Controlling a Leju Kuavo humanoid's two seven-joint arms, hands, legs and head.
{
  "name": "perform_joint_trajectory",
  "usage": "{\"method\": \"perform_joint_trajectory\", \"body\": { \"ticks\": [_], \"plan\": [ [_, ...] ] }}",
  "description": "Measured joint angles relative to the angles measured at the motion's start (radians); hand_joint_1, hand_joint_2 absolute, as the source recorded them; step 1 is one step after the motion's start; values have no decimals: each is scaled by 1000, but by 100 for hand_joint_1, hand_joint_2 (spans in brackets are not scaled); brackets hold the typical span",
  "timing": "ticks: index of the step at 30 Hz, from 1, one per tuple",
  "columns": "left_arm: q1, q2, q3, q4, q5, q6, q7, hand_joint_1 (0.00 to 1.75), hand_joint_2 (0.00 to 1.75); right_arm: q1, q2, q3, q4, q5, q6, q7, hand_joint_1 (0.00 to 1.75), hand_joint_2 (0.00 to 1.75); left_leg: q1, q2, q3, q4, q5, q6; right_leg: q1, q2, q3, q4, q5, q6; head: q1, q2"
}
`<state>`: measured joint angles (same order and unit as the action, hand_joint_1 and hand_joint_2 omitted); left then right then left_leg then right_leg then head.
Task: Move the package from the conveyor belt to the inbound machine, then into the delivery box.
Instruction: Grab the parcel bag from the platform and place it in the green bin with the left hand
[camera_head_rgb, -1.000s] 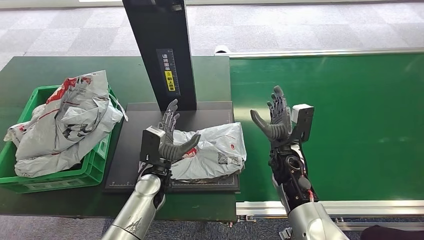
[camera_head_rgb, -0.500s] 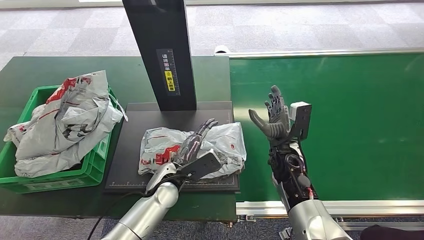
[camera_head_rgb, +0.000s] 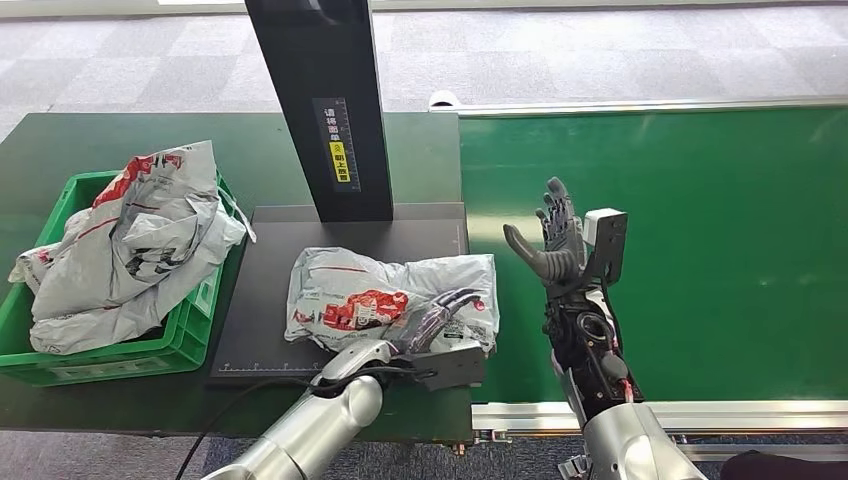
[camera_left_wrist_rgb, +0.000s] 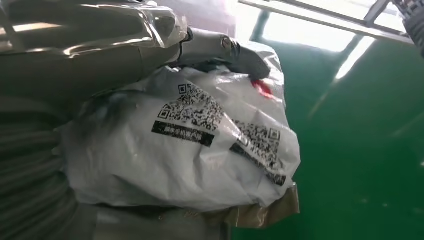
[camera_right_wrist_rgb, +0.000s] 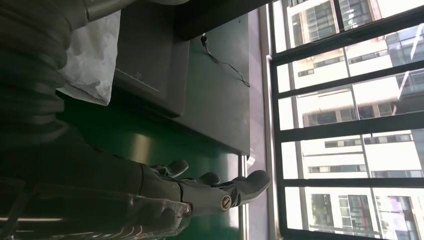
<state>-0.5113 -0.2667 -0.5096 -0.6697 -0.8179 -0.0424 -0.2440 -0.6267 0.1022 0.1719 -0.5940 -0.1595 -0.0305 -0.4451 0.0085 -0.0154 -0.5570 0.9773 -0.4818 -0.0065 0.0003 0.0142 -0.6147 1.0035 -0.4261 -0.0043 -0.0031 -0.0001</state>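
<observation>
Green crate (camera_head_rgb: 190, 335) is stuffed with grey bags (camera_head_rgb: 130, 240). Left hand (camera_head_rgb: 440, 320) is on its side at the package (camera_head_rgb: 380, 290), fingers curling in to grip it. Right hand (camera_head_rgb: 555, 240) is wide open over the belt (camera_head_rgb: 700, 250).

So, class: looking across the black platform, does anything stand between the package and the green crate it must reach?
Nothing visible stands between them. The package lies on the inbound machine, with bare platform up to the green crate. The crate already holds other bags, heaped above its rim.

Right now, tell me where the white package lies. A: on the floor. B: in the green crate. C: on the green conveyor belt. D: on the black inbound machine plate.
D: the white package lies on the black plate below the upright column.
</observation>
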Motion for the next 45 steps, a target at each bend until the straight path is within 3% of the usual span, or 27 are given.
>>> {"method": "perform_joint_trajectory", "body": {
  "ticks": [4, 5, 14, 22, 36, 45],
  "plan": [
    [-22, -6, 0, 30, -2, 0, 10, 172, 175, 4, -1, -2, 0, 0, 0, 2, 0, 175, 0, 0, 0, 0, 0, 0, 0, 0, 1, 0, 0, 0, 0, 0],
    [-27, -7, 1, 35, -2, 1, 13, 175, 175, 5, -1, -2, 0, 1, 0, 2, 0, 175, 0, 0, 1, 0, 0, 0, 0, 0, 1, 0, 0, 0, 0, 0],
    [-39, -15, 14, 58, 18, 20, -5, 175, 175, 11, -1, -3, -7, 20, 0, 5, 0, 175, 0, 0, 1, 0, 0, 0, 0, 0, 1, 0, 0, 0, 0, 0],
    [7, -15, 50, 32, 50, 165, -100, 175, 175, 15, -2, -4, -27, 28, 7, 5, 0, 175, 0, 0, 0, 0, 0, 0, 0, 0, 1, 0, 0, 0, 0, 0],
    [131, -21, 173, -332, 281, 616, -412, 175, 175, 59, -7, -7, -83, 27, 7, -16, 0, 175, 0, 0, 0, 0, 0, 0, 0, 0, 0, 0, 0, 0, 0, 0],
    [160, -18, 206, -479, 304, 649, -435, 175, 175, 62, -7, -7, -83, 23, 7, -22, 0, 175, 0, 0, 0, 0, 0, 0, 0, 0, 0, 0, 0, 0, 0, 0]
  ]
}}
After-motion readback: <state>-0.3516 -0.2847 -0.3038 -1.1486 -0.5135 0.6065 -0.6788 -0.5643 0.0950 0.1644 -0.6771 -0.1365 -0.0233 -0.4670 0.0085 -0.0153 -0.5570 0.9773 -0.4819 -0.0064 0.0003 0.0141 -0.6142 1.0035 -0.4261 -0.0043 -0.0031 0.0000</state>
